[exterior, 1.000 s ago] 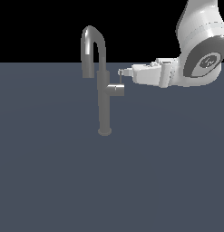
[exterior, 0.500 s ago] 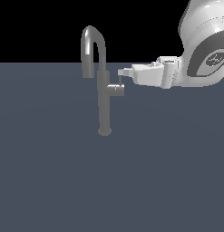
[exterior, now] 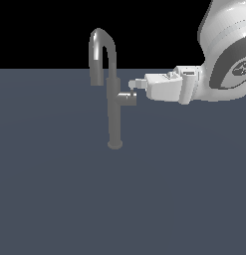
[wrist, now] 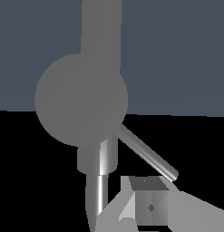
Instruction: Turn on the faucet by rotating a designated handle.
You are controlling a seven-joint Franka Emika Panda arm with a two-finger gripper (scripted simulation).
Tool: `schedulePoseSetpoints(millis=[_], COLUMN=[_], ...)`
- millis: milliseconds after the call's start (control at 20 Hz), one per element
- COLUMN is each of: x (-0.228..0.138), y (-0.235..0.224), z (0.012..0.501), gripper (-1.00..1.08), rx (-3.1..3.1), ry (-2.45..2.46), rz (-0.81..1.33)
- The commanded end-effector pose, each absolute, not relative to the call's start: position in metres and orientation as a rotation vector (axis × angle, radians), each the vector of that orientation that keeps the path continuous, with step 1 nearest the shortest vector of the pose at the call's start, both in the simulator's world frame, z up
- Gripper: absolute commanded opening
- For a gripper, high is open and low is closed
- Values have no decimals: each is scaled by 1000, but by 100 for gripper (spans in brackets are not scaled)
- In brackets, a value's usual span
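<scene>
The faucet (exterior: 113,117) is a slim grey column on a small round base, with an arched spout (exterior: 98,47) curving down on the exterior view's left. The handle (exterior: 127,98) is a short stub off the column's right side. In the wrist view the handle (wrist: 81,99) shows end-on as a round disc, and its thin rod lever (wrist: 147,155) slants out from it. My gripper (exterior: 133,84) is just above the stub's outer end, its fingers together and holding nothing. In the wrist view the gripper (wrist: 136,206) is close beside the rod's tip; I cannot tell whether they touch.
The faucet stands on a flat dark blue-grey floor (exterior: 60,199) that runs to a black background. My white arm (exterior: 224,64) reaches in from the exterior view's upper right.
My gripper has moved slightly down and to the exterior view's left, closer to the handle stub. The faucet's column and spout look unchanged, but the handle's lever has begun to turn.
</scene>
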State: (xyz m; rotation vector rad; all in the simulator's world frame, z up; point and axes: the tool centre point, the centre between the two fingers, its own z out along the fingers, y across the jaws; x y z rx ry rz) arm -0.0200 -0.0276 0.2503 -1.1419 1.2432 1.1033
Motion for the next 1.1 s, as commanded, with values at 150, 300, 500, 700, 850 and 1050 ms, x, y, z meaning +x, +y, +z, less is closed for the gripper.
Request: schedulePoseSetpoints(millis=[150, 300, 500, 700, 850, 1050], x=[-38, -45, -39, -45, -37, -34], y=[-26, -25, -26, -25, -26, -26], z=[225, 214, 213, 186, 203, 182], gripper=[-100, -100, -100, -100, -100, -100], rx=[-1135, -1133, -1142, -1134, -1149, -1142], ry=[1251, 1254, 1240, 1252, 1226, 1238], rz=[1119, 1124, 1108, 1122, 1101, 1111])
